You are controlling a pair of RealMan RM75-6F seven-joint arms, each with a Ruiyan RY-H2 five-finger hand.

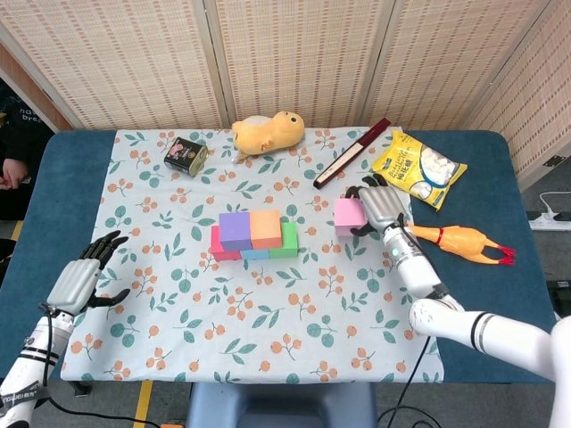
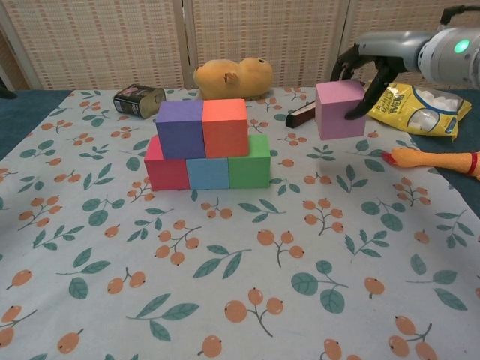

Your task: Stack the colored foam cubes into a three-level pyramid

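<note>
Aloft, pink cube (image 2: 340, 110) in right robot hand (image 2: 367, 69), beside pyramid (image 2: 208, 144).

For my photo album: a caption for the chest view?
Right hand lifts a pink foam cube toward the two-level cube stack.

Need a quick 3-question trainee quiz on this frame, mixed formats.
1. True or false: the right robot hand holds the pink cube off the cloth.
2. Which two cubes form the second level?
3. The left robot hand is: A) open, holding nothing B) holding a cube.

Key: 1 true. 2 purple cube and orange cube. 3 A.
</note>
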